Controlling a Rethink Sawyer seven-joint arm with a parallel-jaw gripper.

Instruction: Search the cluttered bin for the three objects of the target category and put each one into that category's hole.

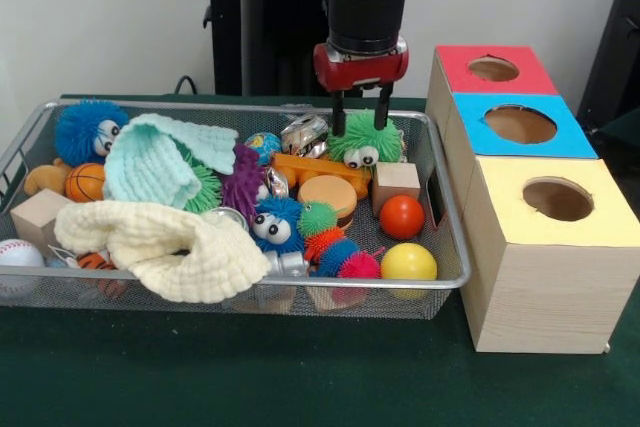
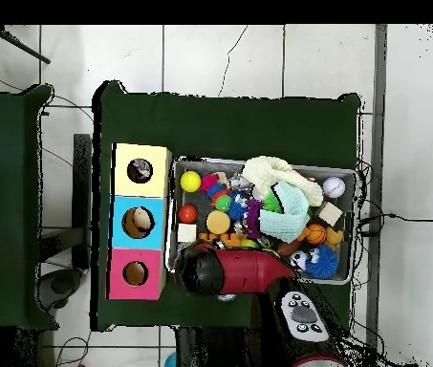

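Nearest the front camera, the bin's (image 1: 300,292) wire rim runs across the green table (image 1: 200,377), with a cream cloth (image 1: 165,242) draped over it and a yellow ball (image 1: 408,263) in its right corner. Behind these lie a red ball (image 1: 402,216), a wooden cube (image 1: 396,185), a mint cloth (image 1: 160,162) and a blue fuzzy toy (image 1: 88,129). At the far rim, the gripper (image 1: 361,110) hangs over a green spiky ball with eyes (image 1: 365,140); its fingers stand fully apart, tips at the ball's top, holding nothing I can make out. A shiny crumpled wad (image 1: 304,134) lies just left of that ball. Three wooden boxes (image 1: 540,217) with red, blue and yellow tops stand beside the bin.

From overhead, the red arm (image 2: 244,272) covers the bin's (image 2: 344,172) lower-left part, hiding the gripper. The boxes (image 2: 139,234) lie left of the bin.
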